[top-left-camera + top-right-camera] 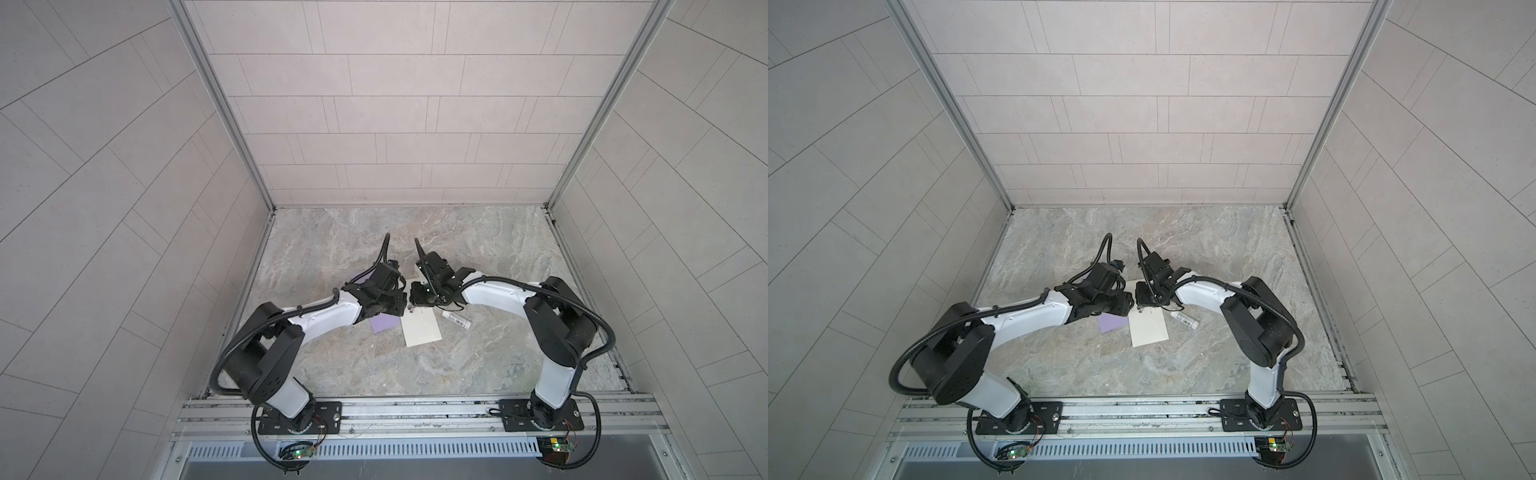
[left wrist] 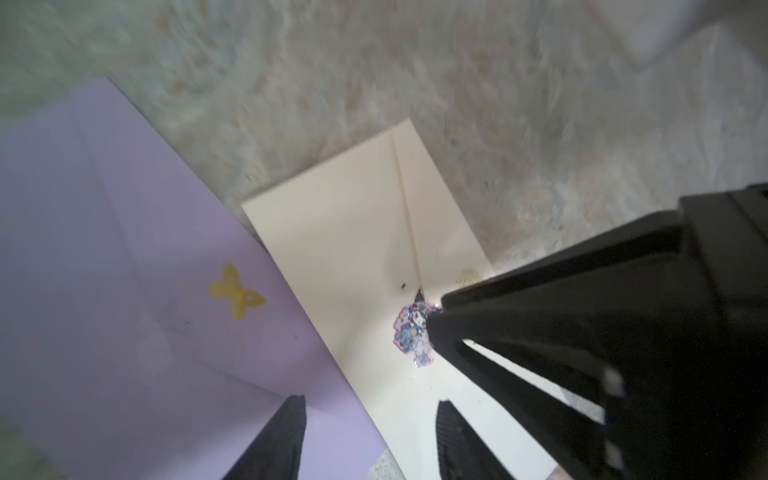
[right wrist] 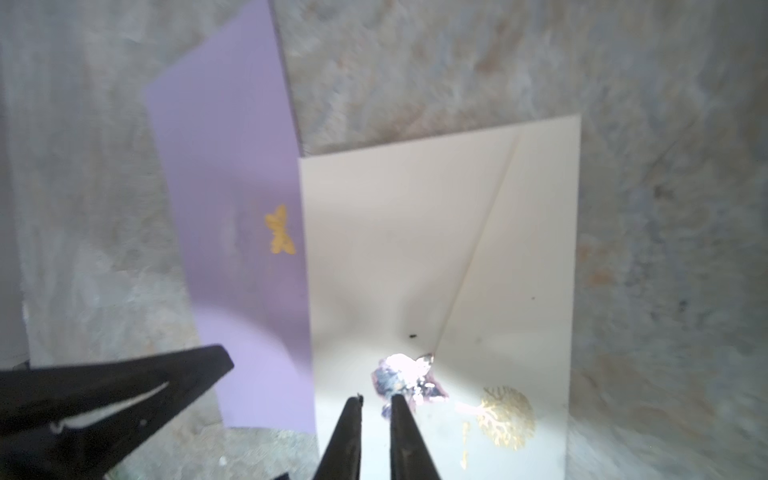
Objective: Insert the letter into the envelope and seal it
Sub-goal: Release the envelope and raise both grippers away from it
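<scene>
Your cream envelope (image 1: 422, 332) is lying flat on the tabletop (image 1: 415, 374) between the two arms. One long edge is meeting a purple paper (image 1: 384, 325) printed with a gold butterfly (image 2: 237, 293); which sheet is lying on top is not showing clearly. A shiny cartoon sticker (image 2: 411, 332) is sitting on the envelope where its seam ends, near a gold tree emblem (image 3: 505, 417). Your left gripper (image 2: 370, 399) is hovering over both papers, jaws spread and carrying nothing. Your right gripper (image 3: 377, 397) is pointing down at the sticker, jaws parted by a narrow slit, tips at its edge. A small white tube (image 1: 456, 320) is lying just right of the envelope.
</scene>
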